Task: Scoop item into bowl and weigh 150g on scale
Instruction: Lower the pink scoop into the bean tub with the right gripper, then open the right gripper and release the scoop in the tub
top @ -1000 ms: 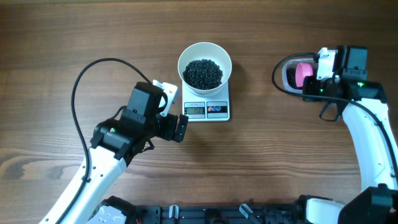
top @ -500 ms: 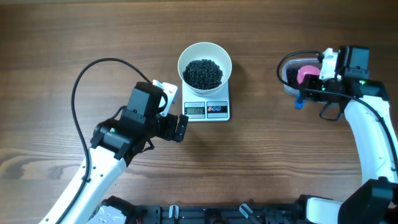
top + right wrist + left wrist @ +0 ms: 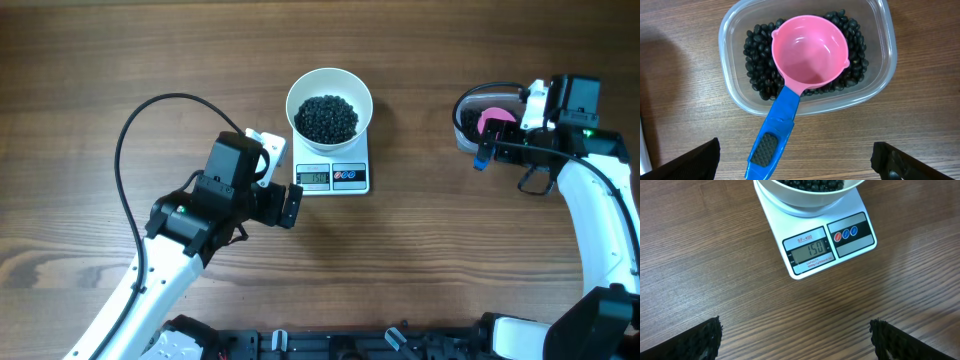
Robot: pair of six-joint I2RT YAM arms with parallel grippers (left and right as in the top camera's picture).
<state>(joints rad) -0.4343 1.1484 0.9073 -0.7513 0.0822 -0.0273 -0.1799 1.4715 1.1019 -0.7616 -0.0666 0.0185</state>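
Overhead: round white bowl (image 3: 330, 72) of tiny black beans (image 3: 326, 117) atop flat white scale (image 3: 350, 176), reading at target. Left gripper (image 3: 797, 342), right gripper (image 3: 795, 162) spread, empty. Pink blue-handled scoop (image 3: 810, 55) in clear plastic tub (image 3: 732, 85). Risk: spills.

Light: bright, even and diffuse, from above. The brown wood-grain desk (image 3: 100, 60) is evenly lit. Shadows are soft and faint, close under the round white bowl (image 3: 292, 105) and the arms.

Left wrist view: sharp. The small flat white scale (image 3: 810, 250) has a legible display with no glare. The black left fingers (image 3: 697, 342) at the bottom corners are dark and slightly soft.

Right wrist view: pale highlights inside the pink plastic scoop (image 3: 810, 50). Sheen on the rim of the clear plastic tub (image 3: 732, 95). Dim patch upper left.
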